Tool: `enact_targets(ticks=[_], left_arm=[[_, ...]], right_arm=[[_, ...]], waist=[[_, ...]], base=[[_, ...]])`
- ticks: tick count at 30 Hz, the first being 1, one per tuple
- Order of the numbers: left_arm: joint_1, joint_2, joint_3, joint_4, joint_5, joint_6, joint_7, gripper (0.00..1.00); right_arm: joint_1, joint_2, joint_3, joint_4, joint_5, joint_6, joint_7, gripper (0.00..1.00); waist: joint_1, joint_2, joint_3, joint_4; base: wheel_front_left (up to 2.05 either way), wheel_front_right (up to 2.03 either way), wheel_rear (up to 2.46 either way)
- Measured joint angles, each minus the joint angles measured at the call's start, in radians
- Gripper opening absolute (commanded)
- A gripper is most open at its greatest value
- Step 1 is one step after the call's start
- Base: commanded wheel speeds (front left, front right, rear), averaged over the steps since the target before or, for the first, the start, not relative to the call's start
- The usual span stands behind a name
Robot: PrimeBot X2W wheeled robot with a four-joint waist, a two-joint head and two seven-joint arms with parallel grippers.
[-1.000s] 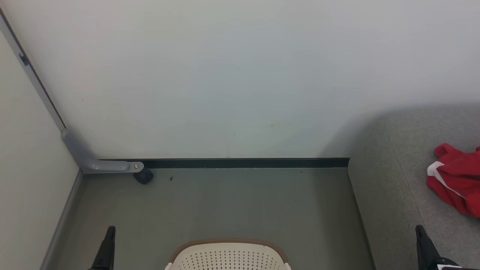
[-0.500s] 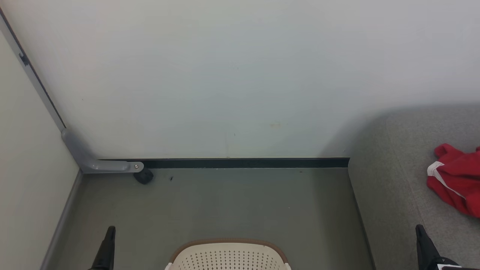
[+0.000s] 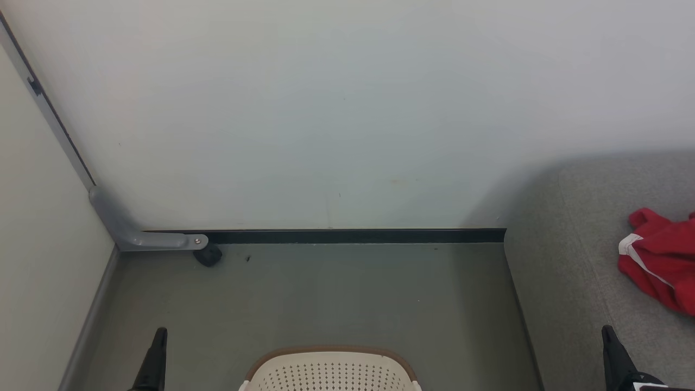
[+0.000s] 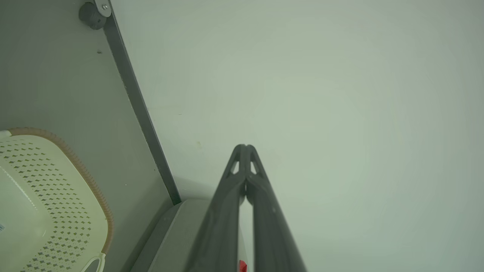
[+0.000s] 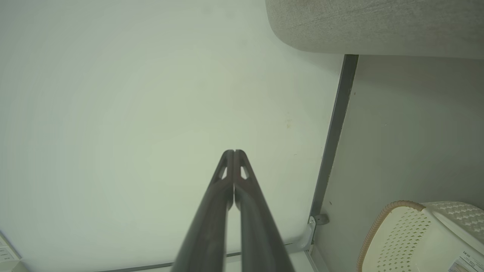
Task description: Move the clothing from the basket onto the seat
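Note:
Red clothing [image 3: 659,260] with a white band lies on the grey seat [image 3: 575,260] at the right edge of the head view. The cream basket [image 3: 331,371] with a brown rim stands on the floor at the bottom centre; what it holds is hidden. It also appears as the basket [image 4: 49,204] in the left wrist view and the basket [image 5: 412,238] in the right wrist view. My left gripper [image 3: 159,332] is low at the left, shut and holding nothing, as the left gripper [image 4: 245,146] confirms. My right gripper [image 3: 606,331] rises beside the seat, shut and holding nothing, like the right gripper [image 5: 233,152] against the wall.
A pale wall [image 3: 347,108] stands straight ahead with a dark skirting strip [image 3: 353,236] along the grey floor [image 3: 304,293]. At the left, a grey bracket [image 3: 136,233] with a small dark caster [image 3: 208,255] sits by a side panel.

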Motion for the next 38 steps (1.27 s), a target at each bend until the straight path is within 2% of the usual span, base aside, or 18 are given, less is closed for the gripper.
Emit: enact_targets(ticks=[38], left_arm=[[0.0, 0.0, 0.0, 0.0, 0.0, 0.0, 0.0, 0.0]], right_arm=[[0.0, 0.0, 0.0, 0.0, 0.0, 0.0, 0.0, 0.0]], waist=[[0.0, 0.0, 0.0, 0.0]], base=[[0.0, 0.0, 0.0]])
